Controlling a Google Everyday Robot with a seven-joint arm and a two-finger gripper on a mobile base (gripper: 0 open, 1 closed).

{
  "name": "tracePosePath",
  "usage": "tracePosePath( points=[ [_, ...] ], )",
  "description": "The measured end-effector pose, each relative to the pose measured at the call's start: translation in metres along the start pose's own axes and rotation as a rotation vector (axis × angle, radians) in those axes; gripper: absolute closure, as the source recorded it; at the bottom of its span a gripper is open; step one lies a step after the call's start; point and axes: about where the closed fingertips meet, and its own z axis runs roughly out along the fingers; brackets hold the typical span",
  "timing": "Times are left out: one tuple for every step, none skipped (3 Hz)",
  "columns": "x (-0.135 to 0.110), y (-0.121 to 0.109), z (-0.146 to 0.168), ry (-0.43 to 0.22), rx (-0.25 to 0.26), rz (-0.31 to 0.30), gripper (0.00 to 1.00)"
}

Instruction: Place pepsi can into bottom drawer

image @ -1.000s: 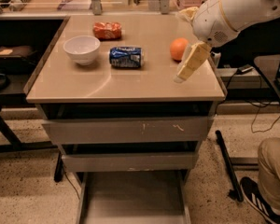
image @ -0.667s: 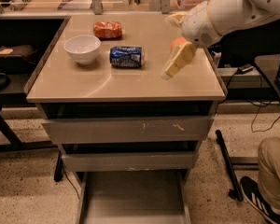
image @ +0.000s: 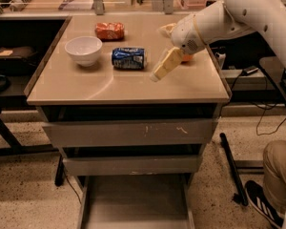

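The bottom drawer (image: 133,205) stood open nearest the camera, its flat grey floor seen between low side walls. A trouser leg (image: 279,168) and a dark shoe (image: 261,203) were seen at 3 o'clock of it, at the frame's right edge. Above the open drawer, 2 shallower drawers were stacked: the middle drawer (image: 128,165) and then the top drawer (image: 128,133), both with flat fronts set close to the cabinet.

On the tan tabletop (image: 109,87) beyond them, the gripper (image: 156,74) was held low over the surface, right of centre. It was tilted with its tip pointed towards 7 o'clock, and the white arm (image: 214,20) was stretched in from the upper right. The gripper was spread open; nothing was seen held in it.

The pepsi can (image: 128,58) was laid on its side on the tabletop, at about 10 o'clock of the gripper's tip, near it but apart. An orange (image: 187,57) was partly hidden behind the gripper's body, at 2 o'clock of the tip. A white bowl (image: 83,49) was set upright at 9 o'clock of the can. Farther back, at 11 o'clock of the can, an orange-red soda can (image: 109,31) was laid on its side.
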Motion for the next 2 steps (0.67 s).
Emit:
tracePosePath(
  points=[
    [0.001, -0.006, 0.017, 0.050, 0.032, -0.020, 0.00],
    [0.002, -0.014, 0.033, 0.086, 0.062, -0.042, 0.00]
  ],
)
